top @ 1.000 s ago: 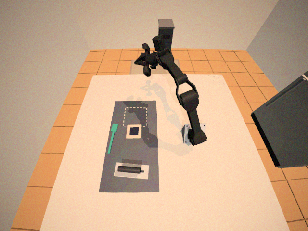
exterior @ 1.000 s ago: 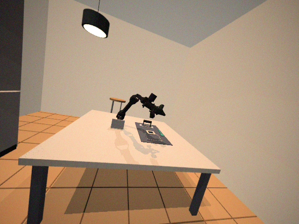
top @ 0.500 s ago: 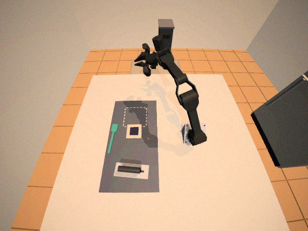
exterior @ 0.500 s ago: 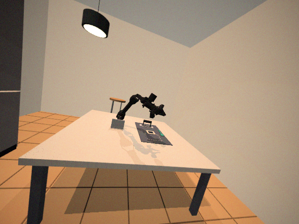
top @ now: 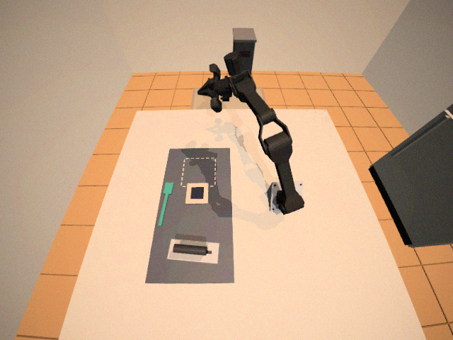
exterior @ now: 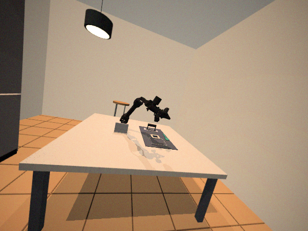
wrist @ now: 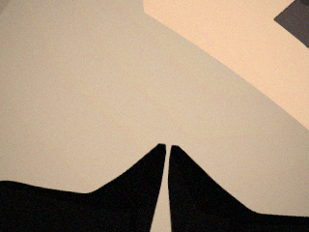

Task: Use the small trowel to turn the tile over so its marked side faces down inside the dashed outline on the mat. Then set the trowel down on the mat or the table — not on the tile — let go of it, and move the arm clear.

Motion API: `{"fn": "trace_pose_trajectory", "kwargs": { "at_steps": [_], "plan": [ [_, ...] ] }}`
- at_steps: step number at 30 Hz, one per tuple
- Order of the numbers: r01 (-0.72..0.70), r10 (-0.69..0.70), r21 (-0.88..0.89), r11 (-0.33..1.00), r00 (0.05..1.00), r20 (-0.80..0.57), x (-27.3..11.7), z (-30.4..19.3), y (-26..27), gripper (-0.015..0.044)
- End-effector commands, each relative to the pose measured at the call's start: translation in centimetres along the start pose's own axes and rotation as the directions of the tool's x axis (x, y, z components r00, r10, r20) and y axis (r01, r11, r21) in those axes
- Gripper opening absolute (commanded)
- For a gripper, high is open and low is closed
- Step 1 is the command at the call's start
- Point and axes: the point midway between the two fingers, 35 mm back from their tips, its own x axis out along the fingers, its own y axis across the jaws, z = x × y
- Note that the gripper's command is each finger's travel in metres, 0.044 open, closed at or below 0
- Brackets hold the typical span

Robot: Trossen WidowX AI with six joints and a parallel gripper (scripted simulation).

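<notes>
The cream tile (top: 197,193) (exterior: 155,136) lies flat on the grey mat (top: 190,274), dark square up. Its far edge slightly overlaps the near side of the dashed outline (top: 215,159). A flat green tool (top: 168,188) (exterior: 166,137), with a small square blade and long thin handle, lies at the mat's left. A white plate (top: 212,256) with a raised black handle (top: 190,249) (exterior: 151,124) stands near the mat's near end. Which is the trowel is unclear. My gripper (top: 197,91) (exterior: 170,118) (wrist: 167,151) is shut and empty, high up and away from all of them.
The arm's base (top: 273,197) (exterior: 121,127) stands on the table (top: 311,292) (exterior: 86,154), right of the mat in the top view. A dark cabinet (top: 420,183) stands beyond the table's right edge. A lamp (exterior: 98,23) hangs overhead and a stool (exterior: 121,102) stands behind.
</notes>
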Motion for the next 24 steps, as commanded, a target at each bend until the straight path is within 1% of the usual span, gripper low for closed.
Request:
{"fn": "trace_pose_trajectory", "kwargs": {
  "at_steps": [1,10,16,20,21,24],
  "plan": [
    [0.0,0.0,0.0,1.0,1.0,0.0,0.0,0.0,0.0,0.0],
    [0.0,0.0,0.0,1.0,1.0,0.0,0.0,0.0,0.0,0.0],
    [0.002,-0.002,-0.004,1.0,1.0,0.001,0.1,-0.1,-0.1,0.0153],
    [0.036,-0.034,-0.091,0.995,0.999,0.029,1.6,-1.3,-1.7,0.0258],
    [0.047,-0.043,-0.117,0.992,0.998,0.037,2.1,-1.6,-2.2,0.027],
    [0.083,-0.072,-0.195,0.977,0.995,0.062,3.4,-2.6,-3.7,0.027]
  ]
}}
